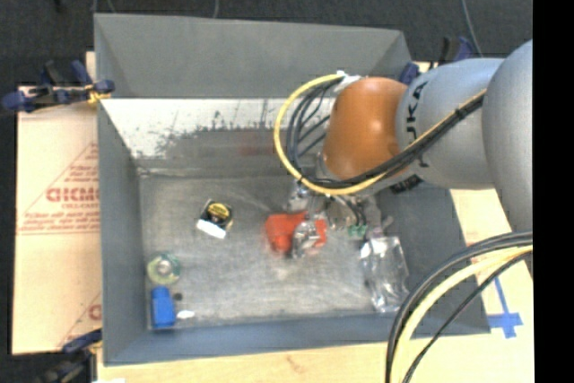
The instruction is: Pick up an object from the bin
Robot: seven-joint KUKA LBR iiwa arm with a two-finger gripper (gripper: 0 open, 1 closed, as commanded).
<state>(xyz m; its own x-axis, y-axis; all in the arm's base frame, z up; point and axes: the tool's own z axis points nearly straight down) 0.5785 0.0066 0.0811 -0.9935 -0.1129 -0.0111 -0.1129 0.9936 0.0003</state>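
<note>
Grey metal bin (117,220) with a scuffed floor, seen from above. Towards its left lay a small black-and-yellow block with a white end (215,219), a round clear cap-like piece (164,266) and, just below that, a blue plastic block (163,308). A crumpled clear plastic bag (384,272) lay by the right wall, below the arm's orange cover (363,126). The red lumpy plastic object (282,230) lay mid-floor, with the gripper (309,238) against its right side. Whether the claw was released or clenched could not be told.
</note>
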